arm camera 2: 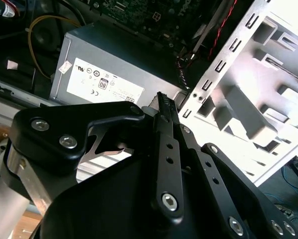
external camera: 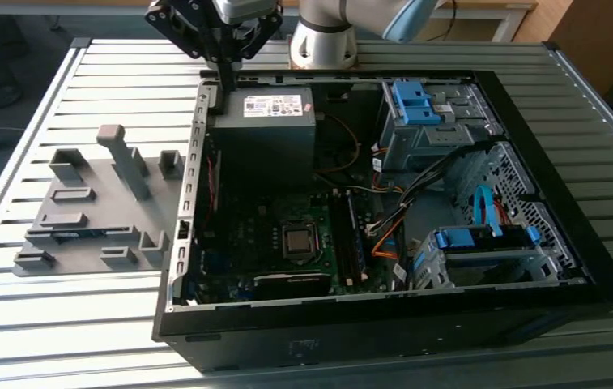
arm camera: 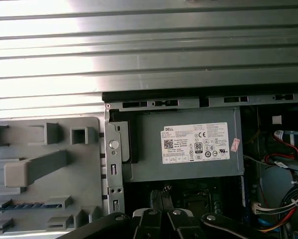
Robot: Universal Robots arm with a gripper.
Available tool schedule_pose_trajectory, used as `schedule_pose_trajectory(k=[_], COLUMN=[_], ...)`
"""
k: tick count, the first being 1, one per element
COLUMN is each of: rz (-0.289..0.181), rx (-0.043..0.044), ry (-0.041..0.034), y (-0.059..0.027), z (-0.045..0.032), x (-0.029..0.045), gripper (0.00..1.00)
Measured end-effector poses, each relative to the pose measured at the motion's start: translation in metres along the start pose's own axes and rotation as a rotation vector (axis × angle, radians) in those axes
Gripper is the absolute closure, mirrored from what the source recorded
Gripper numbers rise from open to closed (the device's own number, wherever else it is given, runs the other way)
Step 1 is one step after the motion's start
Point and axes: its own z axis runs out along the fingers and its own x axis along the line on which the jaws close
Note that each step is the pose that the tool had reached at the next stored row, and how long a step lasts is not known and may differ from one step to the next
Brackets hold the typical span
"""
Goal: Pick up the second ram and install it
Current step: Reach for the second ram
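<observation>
Much of the gripper [external camera: 224, 79] is hidden behind its own black linkage in both wrist views. Its fingers [arm camera: 155, 197] are drawn close together with nothing visible between them, and they hang over the corner of the open computer case [external camera: 565, 267] by the power supply [external camera: 263, 121].

The second ram [arm camera: 27, 204] is hard to make out. In the first wrist view it seems to be the thin dark strip with bluish patches lying in a slot of the grey holder [external camera: 85, 267]. One end is cut off. Its long axis follows the table [external camera: 25, 324] slats, and the other end points toward the case wall.

The case holds a motherboard [external camera: 284, 235], cables [external camera: 387, 219] and blue drive brackets [external camera: 484, 237].
</observation>
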Motion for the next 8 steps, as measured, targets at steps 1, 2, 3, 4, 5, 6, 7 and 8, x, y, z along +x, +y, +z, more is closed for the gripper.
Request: schedule_pose_trajectory(k=[1, 2, 3, 4, 5, 6, 7, 8], rz=[0.000, 0.000, 0.000, 0.000, 0.000, 0.000, 0.000, 0.000], rx=[-0.0001, 0.0000, 0.0000, 0.0000, 0.0000, 0.0000, -0.0001, 0.0000], ry=[0.0000, 0.0000, 0.0000, 0.0000, 0.0000, 0.0000, 0.0000, 0.0000], y=[0.0000, 0.0000, 0.0000, 0.0000, -0.0001, -0.0001, -0.0001, -0.0001], z=[0.0000, 0.0000, 0.0000, 0.0000, 0.0000, -0.0001, 0.0000, 0.0000], x=[0.0002, 0.0004, 0.0007, 0.0009, 0.0011, 0.0013, 0.0015, 0.0017], gripper=[0.89, 0.89, 0.89, 0.89, 0.89, 0.89, 0.89, 0.89])
